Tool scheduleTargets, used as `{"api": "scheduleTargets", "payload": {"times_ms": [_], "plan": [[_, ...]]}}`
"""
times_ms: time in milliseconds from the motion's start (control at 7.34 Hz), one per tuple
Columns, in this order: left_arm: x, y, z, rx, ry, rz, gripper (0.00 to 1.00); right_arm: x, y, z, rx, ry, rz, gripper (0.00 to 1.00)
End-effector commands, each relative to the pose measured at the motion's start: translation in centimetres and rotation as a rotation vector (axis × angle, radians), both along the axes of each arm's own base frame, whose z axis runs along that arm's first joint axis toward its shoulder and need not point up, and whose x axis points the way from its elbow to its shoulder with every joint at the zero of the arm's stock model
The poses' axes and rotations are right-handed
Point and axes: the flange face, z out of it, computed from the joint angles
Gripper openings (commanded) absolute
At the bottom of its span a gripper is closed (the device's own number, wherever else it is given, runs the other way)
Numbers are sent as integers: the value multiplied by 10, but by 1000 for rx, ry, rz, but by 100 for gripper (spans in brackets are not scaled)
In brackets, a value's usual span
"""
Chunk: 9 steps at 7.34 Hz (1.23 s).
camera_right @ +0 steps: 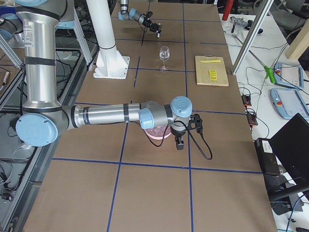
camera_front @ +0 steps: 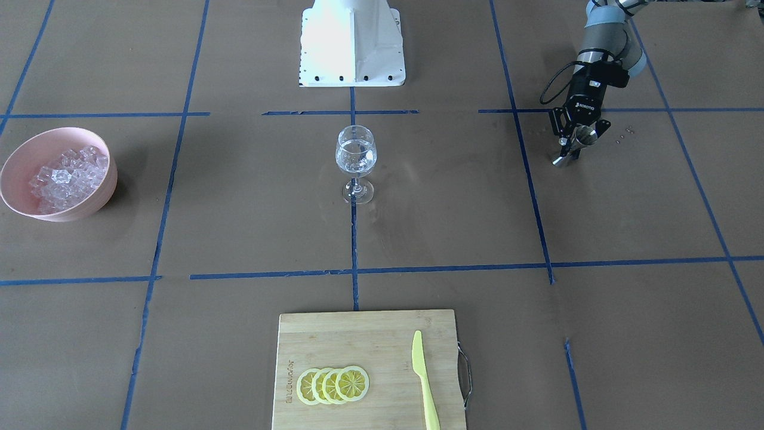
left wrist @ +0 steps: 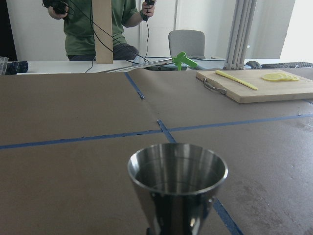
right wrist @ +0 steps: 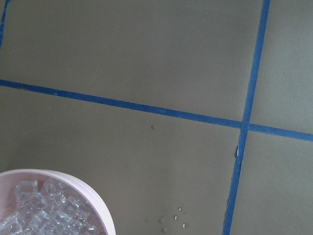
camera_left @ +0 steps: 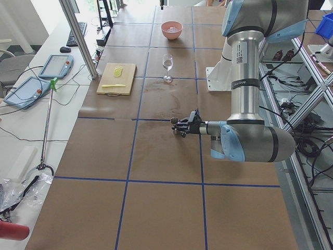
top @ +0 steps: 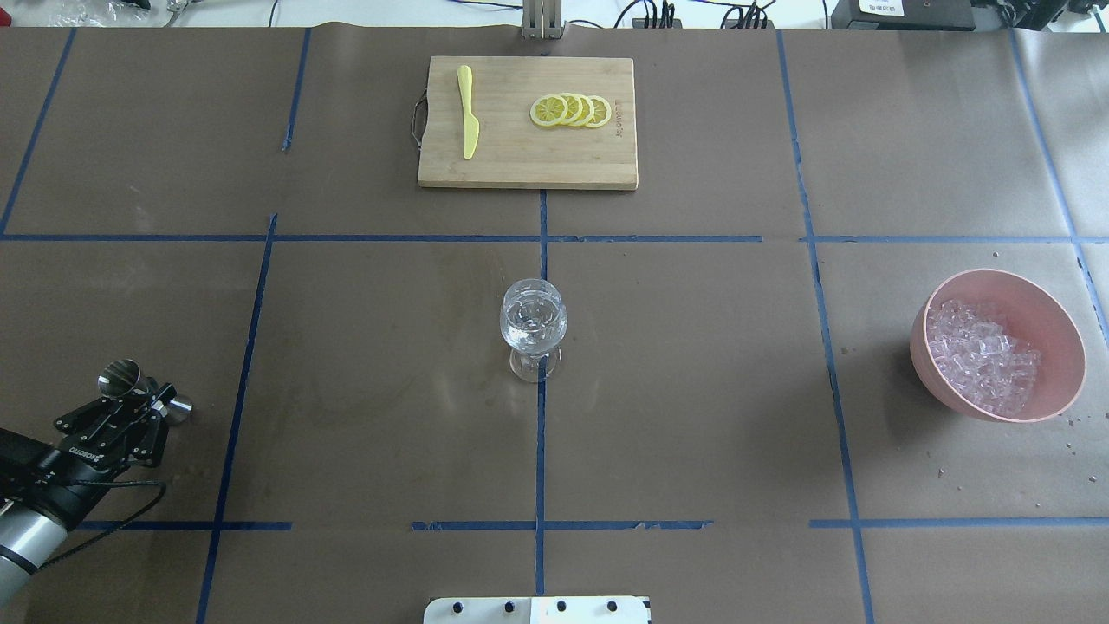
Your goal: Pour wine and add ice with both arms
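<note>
While the wine [camera_front: 356,158] sits clear in the stemmed glass [camera_front: 357,192] at the middle of the table [camera_front: 239,209], the left hand [camera_front: 571,145] is off near the table's left end. Its fingers pinch a steel jigger [left wrist: 177,183] at the waist, open mouth upward, low at the brown paper. The ice [camera_front: 67,177] is heaped in the pink bowl [top: 1040,303] toward the right end, well apart from the glass. The right hand [camera_right: 179,143] hangs just beside that bowl, its fingers spread wide open. On the cutting board [top: 520,156] at the far edge lie lemon slices [top: 572,111] and a yellow knife [top: 468,113].
</note>
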Motion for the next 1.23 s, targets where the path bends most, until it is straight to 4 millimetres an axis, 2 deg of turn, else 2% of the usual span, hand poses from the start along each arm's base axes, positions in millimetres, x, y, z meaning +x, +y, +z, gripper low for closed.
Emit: {"api": "scheduleTargets", "payload": {"times_ms": [0,136,545,681,817,954,1090], "plan": [[0,0,0,1,-2,3,92,0,0,0,0,0,0,100],[1,1,0,-1,-2,20,100,0,0,-1,0,0,1,100],[-3,9,0,-19,-10,167,100,-1,1,-2,0,-5,-1,100],[-15,13,8,-30,-32,218,100,-3,2,-10,14,-10,-5,100],[-44,15,9,-38,-57,248,100,-6,2,-18,29,-14,-10,100],[-85,18,13,-53,-103,293,100,-10,5,-15,22,-19,-21,100],[-110,22,26,-42,-195,345,100,-20,6,-19,24,-35,-42,100]]}}
